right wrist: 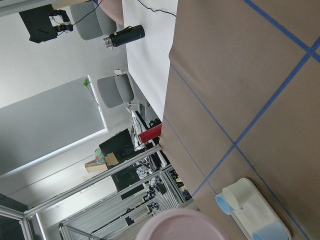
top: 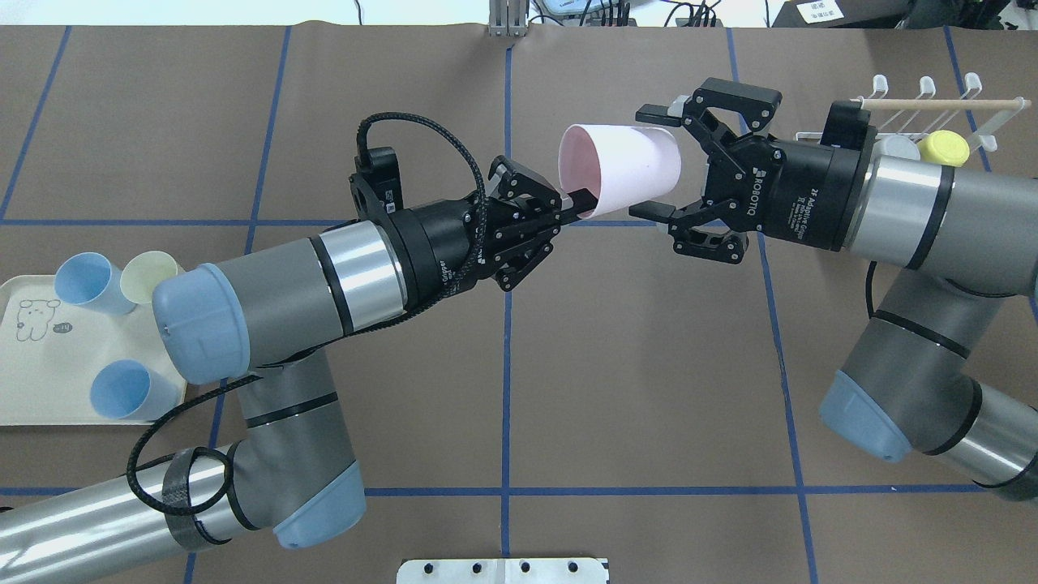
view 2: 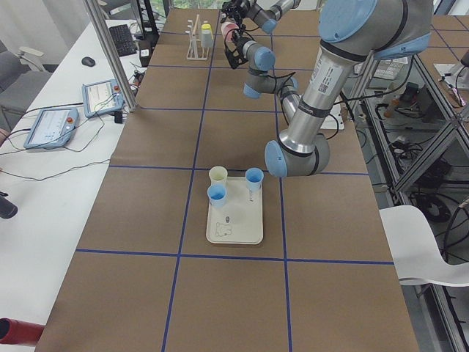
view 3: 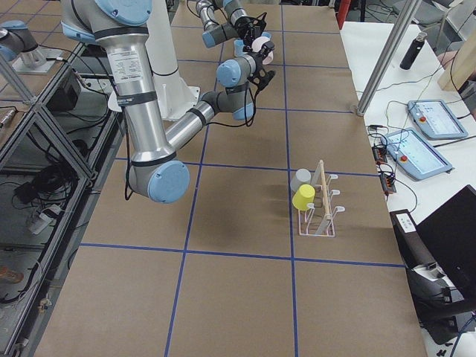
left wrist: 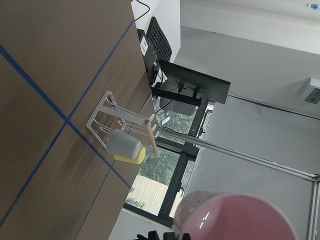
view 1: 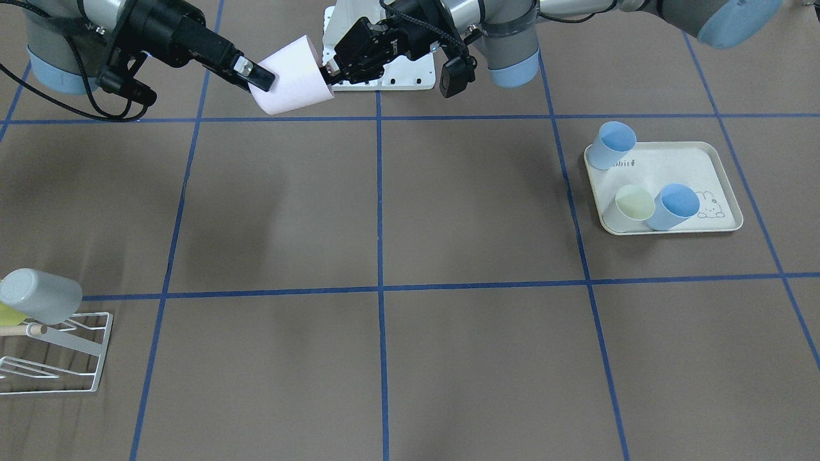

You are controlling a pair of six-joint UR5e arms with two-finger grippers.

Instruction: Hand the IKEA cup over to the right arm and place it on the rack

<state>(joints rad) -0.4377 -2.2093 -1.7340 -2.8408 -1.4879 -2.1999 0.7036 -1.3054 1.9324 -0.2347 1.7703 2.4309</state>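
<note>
- Even overhead light is filling every view; nothing is blowing out.
- Soft, diffuse shadows are falling on the tabletop (view 1: 448, 358).
- Up close, the pink cup (left wrist: 240, 217) is blurring in both wrist views.

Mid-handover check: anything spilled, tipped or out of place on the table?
Nothing stands out. The left gripper holds the pink cup sideways by its rim, the fingers of the open right gripper flank its base, and three cups stand upright on the tray.

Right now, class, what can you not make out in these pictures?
Rack: cut by the front-facing view's left edge.
Yellow cup: mostly behind the grey cup there.
Pink cup: cut by the left wrist view's bottom edge.
Tray: partly hidden overhead by the left arm.
</note>
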